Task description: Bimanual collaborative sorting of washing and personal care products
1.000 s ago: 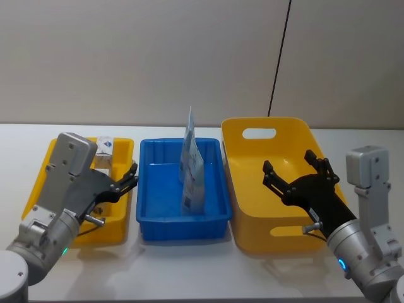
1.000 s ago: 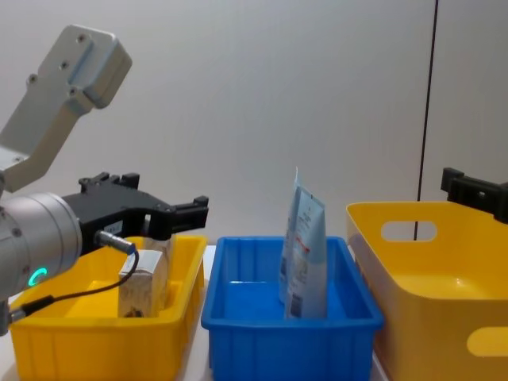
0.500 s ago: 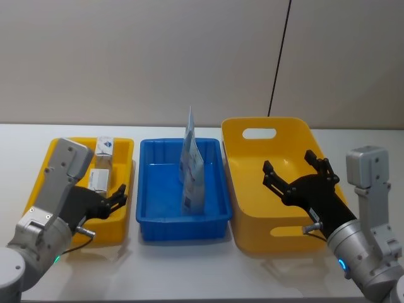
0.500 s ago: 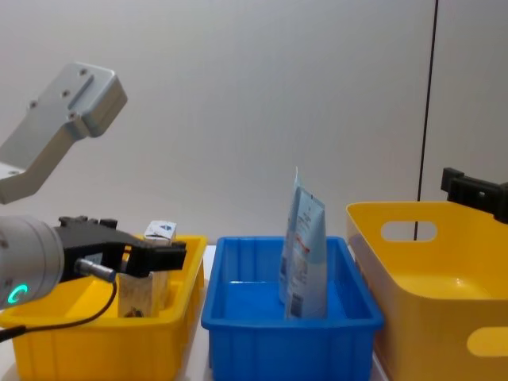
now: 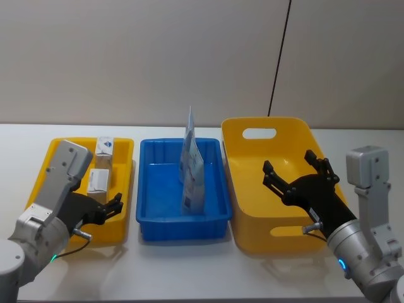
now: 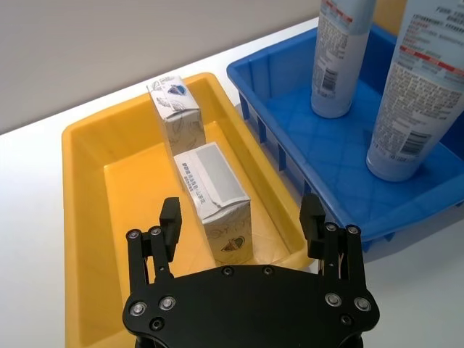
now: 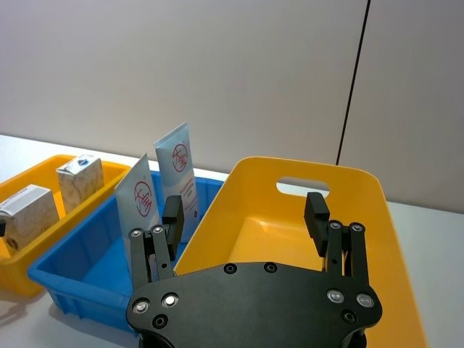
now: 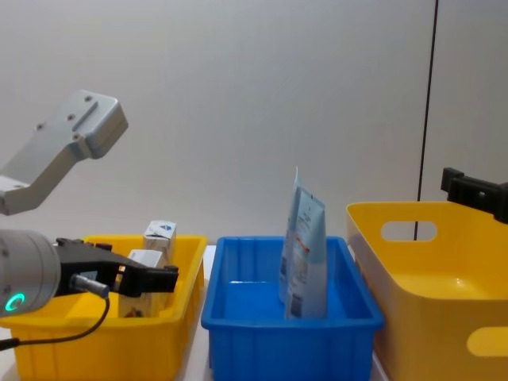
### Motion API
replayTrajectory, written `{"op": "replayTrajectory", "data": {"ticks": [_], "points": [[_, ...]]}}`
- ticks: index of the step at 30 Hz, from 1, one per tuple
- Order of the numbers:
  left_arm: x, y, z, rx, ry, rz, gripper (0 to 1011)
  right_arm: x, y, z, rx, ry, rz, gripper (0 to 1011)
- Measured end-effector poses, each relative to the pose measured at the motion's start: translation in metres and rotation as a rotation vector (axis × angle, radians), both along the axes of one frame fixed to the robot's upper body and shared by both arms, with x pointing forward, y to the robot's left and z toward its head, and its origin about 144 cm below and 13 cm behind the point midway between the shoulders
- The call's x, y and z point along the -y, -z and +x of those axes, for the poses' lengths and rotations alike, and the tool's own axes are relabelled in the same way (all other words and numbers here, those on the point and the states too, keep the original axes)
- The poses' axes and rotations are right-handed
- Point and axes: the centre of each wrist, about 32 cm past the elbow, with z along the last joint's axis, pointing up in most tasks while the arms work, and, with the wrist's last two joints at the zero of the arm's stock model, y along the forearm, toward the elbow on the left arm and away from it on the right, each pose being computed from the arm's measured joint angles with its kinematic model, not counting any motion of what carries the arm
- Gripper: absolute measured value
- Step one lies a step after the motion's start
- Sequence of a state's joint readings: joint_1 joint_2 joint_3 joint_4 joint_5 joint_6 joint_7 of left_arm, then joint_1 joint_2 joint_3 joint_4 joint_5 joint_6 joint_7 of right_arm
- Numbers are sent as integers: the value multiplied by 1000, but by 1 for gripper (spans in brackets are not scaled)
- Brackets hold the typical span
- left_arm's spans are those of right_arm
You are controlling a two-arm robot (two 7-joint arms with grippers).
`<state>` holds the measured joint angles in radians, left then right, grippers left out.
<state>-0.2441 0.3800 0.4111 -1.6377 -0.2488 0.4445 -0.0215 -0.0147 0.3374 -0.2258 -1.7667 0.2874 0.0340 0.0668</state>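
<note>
Boxy pack (image 6: 212, 190) sits ahead of the wide-spread left gripper (image 6: 241, 209).

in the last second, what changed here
The left tool dropped and pulled back toward the robot, now low at the near end of the left yellow bin, open and empty. Right tool over the big yellow bin, boxes and pouches stayed put.

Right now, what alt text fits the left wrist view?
The open left gripper is aimed at the nearer box, with a farther box behind it, both in a yellow bin. Alongside, two pale-blue pouches stand upright in a blue bin.
</note>
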Motion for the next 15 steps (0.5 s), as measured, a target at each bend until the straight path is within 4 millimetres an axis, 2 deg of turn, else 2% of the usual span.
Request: {"op": "replayTrajectory", "data": {"ticks": [15], "points": [[0, 5, 19, -44, -12, 25, 1000, 0, 0, 0, 0, 0, 0, 1002]]}}
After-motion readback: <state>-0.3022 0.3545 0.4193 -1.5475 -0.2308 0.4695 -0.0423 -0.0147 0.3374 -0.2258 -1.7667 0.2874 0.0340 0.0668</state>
